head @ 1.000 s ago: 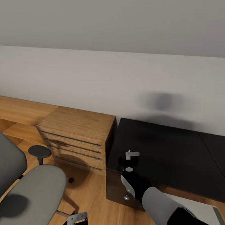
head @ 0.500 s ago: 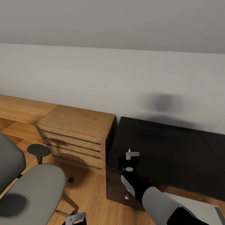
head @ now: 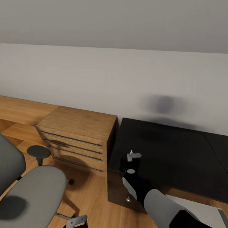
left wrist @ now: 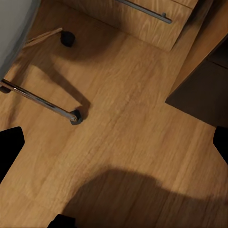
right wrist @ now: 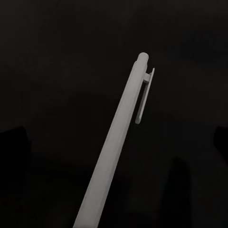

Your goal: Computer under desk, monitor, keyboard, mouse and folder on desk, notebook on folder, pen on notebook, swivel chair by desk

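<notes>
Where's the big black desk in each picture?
Head view: the desk is at the right, with its black top against the wall.
Left wrist view: the dark panel past the wood floor looks like the desk's lower side.
Right wrist view: its black top is behind the white pen.
Shared landmark: the oak dresser beside the desk, also in the left wrist view.

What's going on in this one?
The robot stands by the black desk, its right claw held over the near corner of the desktop. The right wrist view shows the white pen against that dark top; whether the claw grips it or it lies there is unclear. The left claw hangs low over the wood floor beside the grey swivel chair, carrying nothing. An oak dresser stands left of the desk.
</notes>
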